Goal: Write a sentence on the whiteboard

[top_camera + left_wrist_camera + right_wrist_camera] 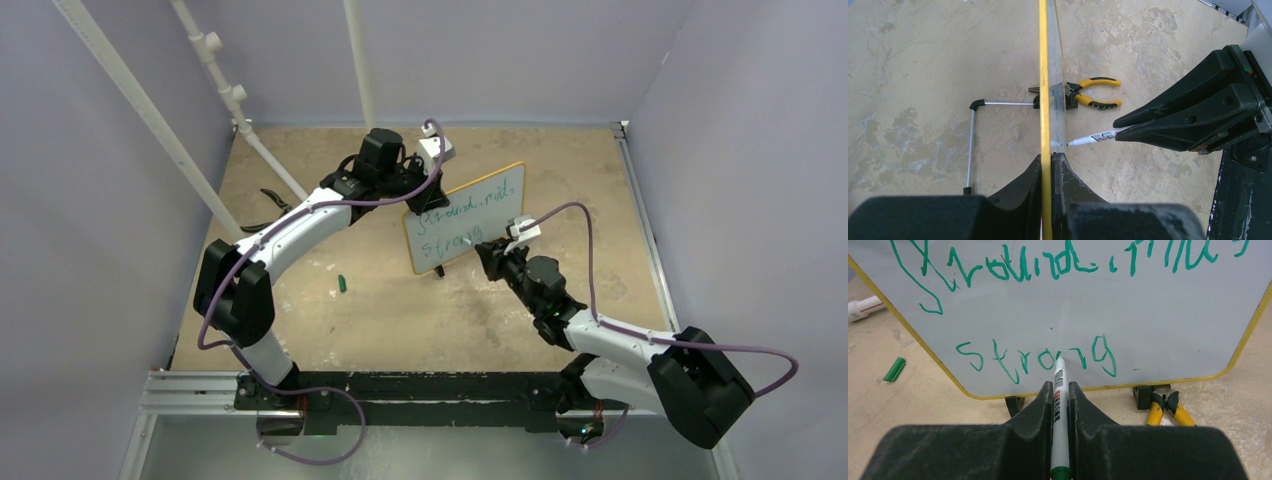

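The whiteboard (470, 200), white with a thin yellow frame, stands tilted on black feet at mid-table. My left gripper (1052, 156) is shut on its yellow edge (1044, 75), near the board's upper left corner in the top view (422, 192). The sentence (1038, 357) is two lines of green handwriting, the lower one reading "strong". My right gripper (1060, 386) is shut on a white marker (1059, 390) with a green end. The marker's tip (1070, 143) sits at the board's face, on the lower line. From above, the right gripper (492, 250) is at the board's lower right.
Yellow-handled pliers (1165, 407) lie on the table by one of the board's feet. A green marker cap (341, 284) lies left of the board. The board's wire stand (970, 145) sticks out behind it. White pipes (225, 90) lean at the back left. Walls enclose the table.
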### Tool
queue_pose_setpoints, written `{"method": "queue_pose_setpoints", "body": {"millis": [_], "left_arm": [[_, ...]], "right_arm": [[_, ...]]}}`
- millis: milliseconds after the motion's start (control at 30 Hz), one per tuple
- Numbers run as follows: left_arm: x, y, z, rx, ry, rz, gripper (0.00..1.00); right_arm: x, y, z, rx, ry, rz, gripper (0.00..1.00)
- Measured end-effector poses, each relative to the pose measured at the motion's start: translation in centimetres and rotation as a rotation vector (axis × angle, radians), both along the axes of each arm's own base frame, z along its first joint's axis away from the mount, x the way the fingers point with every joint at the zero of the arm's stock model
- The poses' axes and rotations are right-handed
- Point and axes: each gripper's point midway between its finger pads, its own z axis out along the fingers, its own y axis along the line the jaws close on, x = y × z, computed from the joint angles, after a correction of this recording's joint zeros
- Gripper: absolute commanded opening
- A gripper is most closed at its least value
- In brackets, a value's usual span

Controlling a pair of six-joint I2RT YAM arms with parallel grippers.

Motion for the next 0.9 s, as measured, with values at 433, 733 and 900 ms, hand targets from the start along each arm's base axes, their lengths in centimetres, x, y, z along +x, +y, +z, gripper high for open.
{"method": "queue_pose_setpoints", "body": {"millis": [433,733,900], "left_arm": [[0.03,-0.02,0.01,-0.002,-0.002,0.000,0.00],[0.04,-0.02,0.02,-0.002,-0.002,0.000,0.00],[0.03,-0.02,0.00,-0.002,-0.002,0.000,0.00]], "right_arm": [[0.24,-0.41,0.08,-0.001,-0.004,-0.027,0.00],[0.24,-0.33,0.23,0.001,-0.010,-0.022,0.00],[0.23,-0.26,0.29,-0.001,-0.013,-0.017,0.00]]}}
